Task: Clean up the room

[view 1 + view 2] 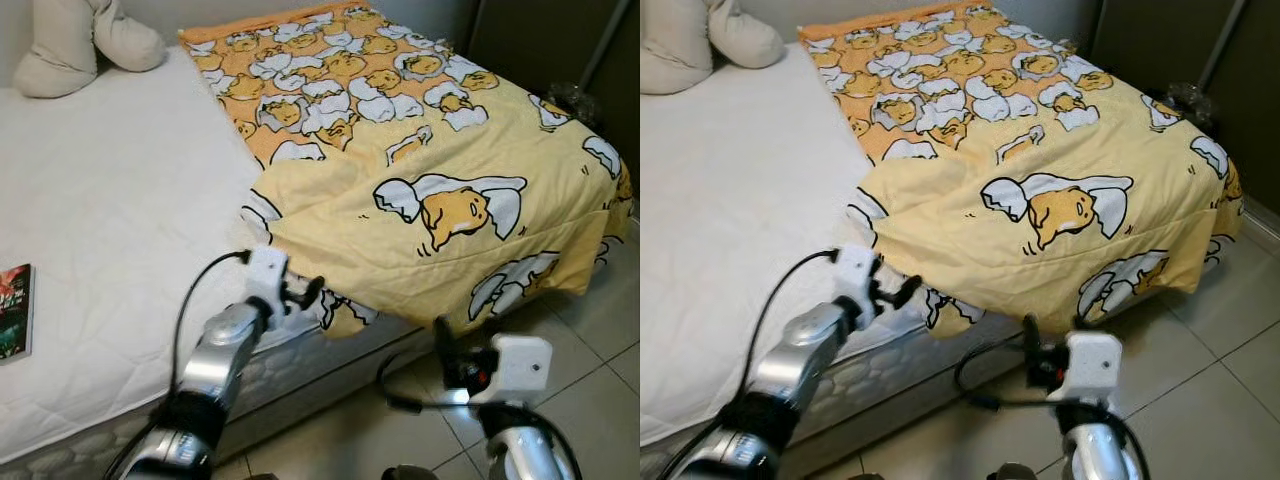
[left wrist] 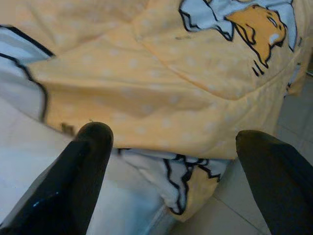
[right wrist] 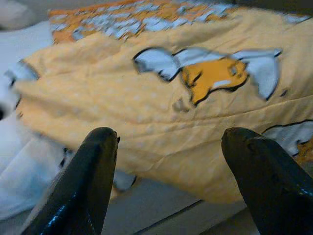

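Bed (image 1: 110, 250) with bare white quilted mattress surface; yellow cartoon-print blanket (image 1: 420, 190) bunched over the far right half, folded back on itself, its lower edge spilling over the bed's side toward the tiled floor (image 1: 600, 330). Judged to be the task's object: needs spreading flat across the mattress to count as tidy.

Left gripper (image 1: 300, 293) raised at the mattress edge, just beside the blanket's folded corner. Fingers (image 2: 88, 152) spread wide apart in the left wrist view, nothing between them, blanket hem lying directly ahead and close. Placement consistent with lining up for a pinch on the overhanging corner; no contact confirmed.

Right gripper (image 1: 440, 345) at about the same height, out over the floor beside the bed, facing the draped blanket edge. Fingers (image 3: 98, 166) likewise wide apart and empty in the right wrist view, aimed at the hanging fold with the large printed figure. Positioned apart from the left, probably so that two separate points on the hem can be taken and the cloth pulled evenly.

Beige pillow (image 1: 80, 45) at the head of the bed, well apart from the blanket. Book (image 1: 14, 310) lying flat near the left edge of the mattress, in the path of any blanket drawn that way; likely to be covered or shoved unless removed.

Stage judged: approach only, grasp not yet made. Risk noted: soft layered fabric, possible pickup of one layer instead of the full fold.
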### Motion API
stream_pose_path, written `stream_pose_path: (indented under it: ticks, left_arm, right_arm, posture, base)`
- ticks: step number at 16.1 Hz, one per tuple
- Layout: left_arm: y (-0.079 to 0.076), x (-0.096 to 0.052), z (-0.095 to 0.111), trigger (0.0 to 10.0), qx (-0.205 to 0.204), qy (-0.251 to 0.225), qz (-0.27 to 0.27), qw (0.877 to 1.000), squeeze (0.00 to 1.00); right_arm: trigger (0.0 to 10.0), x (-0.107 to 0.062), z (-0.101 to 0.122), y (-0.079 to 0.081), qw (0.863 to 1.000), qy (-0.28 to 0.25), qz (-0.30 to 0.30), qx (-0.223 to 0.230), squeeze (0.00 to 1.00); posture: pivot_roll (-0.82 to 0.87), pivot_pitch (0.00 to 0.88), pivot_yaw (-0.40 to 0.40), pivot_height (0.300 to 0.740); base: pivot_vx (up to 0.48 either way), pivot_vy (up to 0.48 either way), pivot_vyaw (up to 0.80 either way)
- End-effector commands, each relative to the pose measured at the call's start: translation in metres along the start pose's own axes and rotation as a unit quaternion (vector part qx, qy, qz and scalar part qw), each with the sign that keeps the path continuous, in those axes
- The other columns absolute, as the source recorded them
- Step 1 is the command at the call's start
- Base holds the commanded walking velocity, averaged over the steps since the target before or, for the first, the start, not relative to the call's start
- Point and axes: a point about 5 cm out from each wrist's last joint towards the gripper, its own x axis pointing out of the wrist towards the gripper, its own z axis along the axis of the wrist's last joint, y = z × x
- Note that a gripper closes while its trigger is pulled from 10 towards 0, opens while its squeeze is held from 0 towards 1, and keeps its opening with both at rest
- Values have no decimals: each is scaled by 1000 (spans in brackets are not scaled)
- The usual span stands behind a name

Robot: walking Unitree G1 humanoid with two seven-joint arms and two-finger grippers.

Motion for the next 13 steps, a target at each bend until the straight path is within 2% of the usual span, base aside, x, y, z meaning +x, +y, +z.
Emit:
stream_pose_path:
  ticks: [1,3,7,8,10,12,13]
  left_arm:
    - [0,4,-4,10000,-3,15,-2,1000,1000]
    - [-1,13,-10,10000,-9,39,13,999,1000]
    - [4,21,-12,10000,-30,67,44,996,1000]
    - [2,22,-14,10000,-40,68,47,996,0]
    - [-3,26,-13,10000,-69,62,49,994,0]
    - [-17,33,-4,10000,-112,37,38,992,0]
    - [-20,35,-3,10000,-117,31,31,992,0]
  right_arm:
    - [10000,-1,1,4,1000,4,12,6,373]
    - [10000,-11,-3,8,999,20,25,7,365]
    - [10000,-52,3,20,997,56,54,2,365]
    - [10000,-60,4,22,996,64,59,3,369]
    - [10000,-73,4,27,994,80,71,1,365]
    - [10000,-87,8,33,992,99,77,5,369]
    - [10000,-88,9,33,992,101,76,5,369]
  posture:
    - [-94,82,85,735]
    - [-115,150,71,735]
    - [-206,355,33,735]
    - [-218,373,23,735]
    - [-239,400,9,735]
    - [-272,430,-1,735]
    - [-275,431,0,735]
  base:
    - [0,0,0]
    - [0,0,0]
    - [0,0,0]
    - [0,0,0]
    - [0,0,0]
    - [0,0,0]
    - [0,0,0]
